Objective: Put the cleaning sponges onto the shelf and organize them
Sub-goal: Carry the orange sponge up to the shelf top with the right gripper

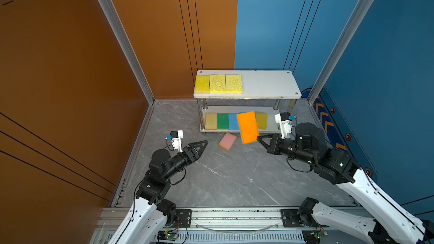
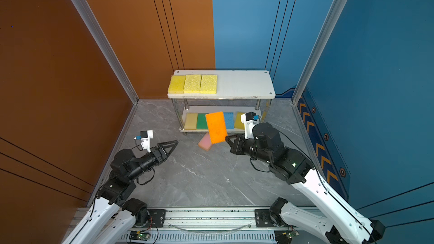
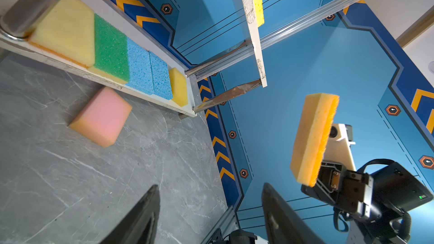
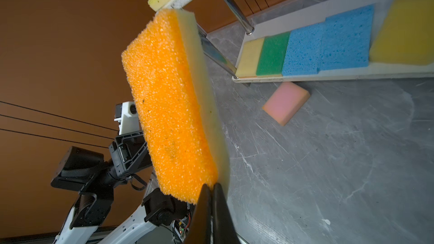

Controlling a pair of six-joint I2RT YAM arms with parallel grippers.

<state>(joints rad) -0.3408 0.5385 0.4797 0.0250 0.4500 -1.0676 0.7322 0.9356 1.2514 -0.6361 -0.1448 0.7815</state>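
Observation:
My right gripper (image 1: 258, 138) (image 4: 210, 185) is shut on a corner of the orange sponge (image 1: 247, 127) (image 4: 169, 104), which hangs in the air in front of the shelf's (image 1: 270, 83) lower tier. A pink sponge (image 1: 227, 141) (image 3: 101, 116) lies on the floor just before the shelf. My left gripper (image 1: 206, 142) (image 3: 210, 185) is open and empty, left of the pink sponge. Three yellow sponges (image 1: 218, 83) sit in a row at the left of the top board. On the lower board lie pale yellow (image 1: 211, 121), green (image 1: 222, 121), blue (image 1: 233, 122) and yellow (image 1: 261, 120) sponges.
The grey marble floor (image 1: 234, 177) is walled by an orange panel (image 1: 58, 78) on the left and a blue panel (image 1: 387, 78) on the right. The shelf stands against the back wall. A metal rail (image 1: 234, 214) runs along the front edge.

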